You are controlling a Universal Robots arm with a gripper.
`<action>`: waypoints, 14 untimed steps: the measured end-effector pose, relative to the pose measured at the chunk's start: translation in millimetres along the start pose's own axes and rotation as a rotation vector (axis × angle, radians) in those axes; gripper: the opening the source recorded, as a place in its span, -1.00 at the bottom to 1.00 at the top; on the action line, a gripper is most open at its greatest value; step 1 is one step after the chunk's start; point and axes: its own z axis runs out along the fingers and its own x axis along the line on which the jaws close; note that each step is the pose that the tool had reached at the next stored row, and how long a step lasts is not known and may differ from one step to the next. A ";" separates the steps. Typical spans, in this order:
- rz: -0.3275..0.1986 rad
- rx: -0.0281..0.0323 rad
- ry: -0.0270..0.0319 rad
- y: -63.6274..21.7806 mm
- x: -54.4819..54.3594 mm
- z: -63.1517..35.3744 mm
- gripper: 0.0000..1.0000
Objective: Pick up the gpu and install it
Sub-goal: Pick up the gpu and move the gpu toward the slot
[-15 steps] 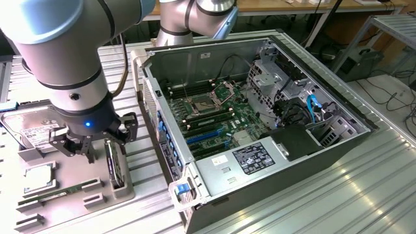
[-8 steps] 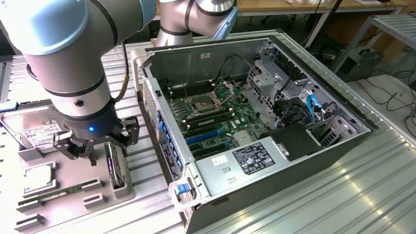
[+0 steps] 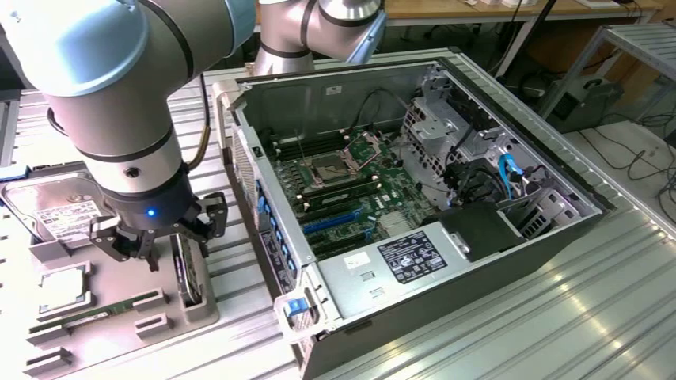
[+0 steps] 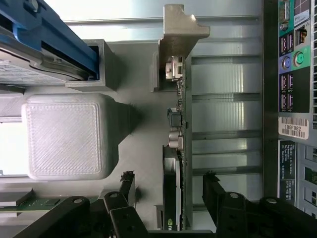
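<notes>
gripper [image 4: 169, 179] released, jaws apart, with one black finger [image 4: 213, 186] on each side of the gpu [image 4: 179, 148] and a gap showing on both sides. the card stands on its edge in a slot of the grey tray [image 4: 143, 124], its silvery bracket [image 4: 181, 29] at the end away from the fingers.

in the exterior view the gripper [image 3: 158, 252] hangs at the lower left of the frame, right over the gpu [image 3: 188, 277] in the tray [image 3: 106, 273].

the step in hand looks like the grasp. to do it well, i judge the fingers should sit centred on the thin card, low enough to clamp the board and not the connectors, and close evenly so the card does not tilt in its slot.

on the same tray lie a ram stick [image 3: 95, 313] and a hard drive [image 3: 58, 210]. beyond, mid frame, the open computer case [image 3: 423, 198] lies on the metal worktop [image 3: 591, 317].
</notes>
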 end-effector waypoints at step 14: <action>0.000 0.0008 0.0001 0.4 -2.0 2.3 -0.37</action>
